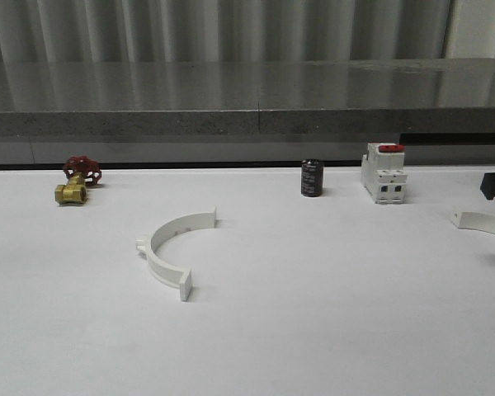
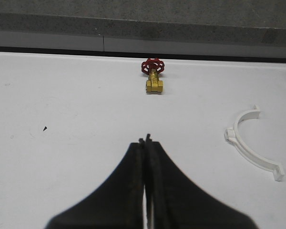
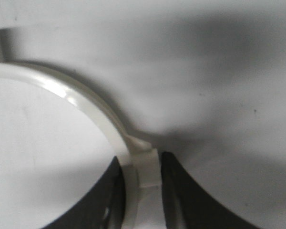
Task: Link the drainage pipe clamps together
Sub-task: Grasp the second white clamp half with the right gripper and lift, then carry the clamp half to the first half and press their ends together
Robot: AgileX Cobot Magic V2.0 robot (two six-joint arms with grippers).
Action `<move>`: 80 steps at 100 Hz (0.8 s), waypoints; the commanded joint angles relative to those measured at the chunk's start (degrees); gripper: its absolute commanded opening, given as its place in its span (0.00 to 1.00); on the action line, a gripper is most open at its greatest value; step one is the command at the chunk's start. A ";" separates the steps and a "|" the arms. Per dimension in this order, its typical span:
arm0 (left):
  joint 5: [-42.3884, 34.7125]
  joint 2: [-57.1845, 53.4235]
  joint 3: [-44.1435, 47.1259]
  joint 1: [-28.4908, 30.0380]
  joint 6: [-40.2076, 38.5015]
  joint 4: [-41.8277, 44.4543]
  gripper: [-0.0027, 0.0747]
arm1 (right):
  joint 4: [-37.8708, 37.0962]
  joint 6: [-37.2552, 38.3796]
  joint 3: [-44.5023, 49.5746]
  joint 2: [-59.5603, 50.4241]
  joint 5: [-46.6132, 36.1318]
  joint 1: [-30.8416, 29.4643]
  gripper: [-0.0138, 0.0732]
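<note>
One clamp half (image 3: 105, 124) sits gripped in right pincer (image 3: 142, 191); left pincer (image 2: 147, 143) clenched, no writing legible.

- Front view: even, diffuse light, a bit dim. White table (image 1: 313, 330) reads grey with no blown highlights.
- Grey ledge (image 1: 231, 87) behind shows soft vertical reflections.
- Shadows short and faint: small dark patch beside the black cylinder (image 1: 312, 178), thin one under the clamp (image 1: 173, 247).
- Left wrist view: sharp on the table, black fingers (image 2: 128, 191) soft at the edges.
- Right wrist view: blurred close-up, clamp band (image 3: 90, 112) with mild glare, broad dark shadow across the surface.
</note>
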 commanded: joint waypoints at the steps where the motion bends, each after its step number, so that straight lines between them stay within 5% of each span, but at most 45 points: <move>1: -4.51 0.34 -1.47 0.02 0.00 0.04 0.01 | 0.01 0.09 -1.57 -2.57 -1.23 -0.52 0.24; 37: -4.51 0.34 -1.47 0.02 0.00 0.04 0.01 | 0.37 6.58 -6.17 -4.13 5.46 3.14 0.24; 80: -4.51 0.34 -1.47 0.02 0.00 0.04 0.01 | -12.16 34.20 -12.36 -5.00 8.62 23.77 0.24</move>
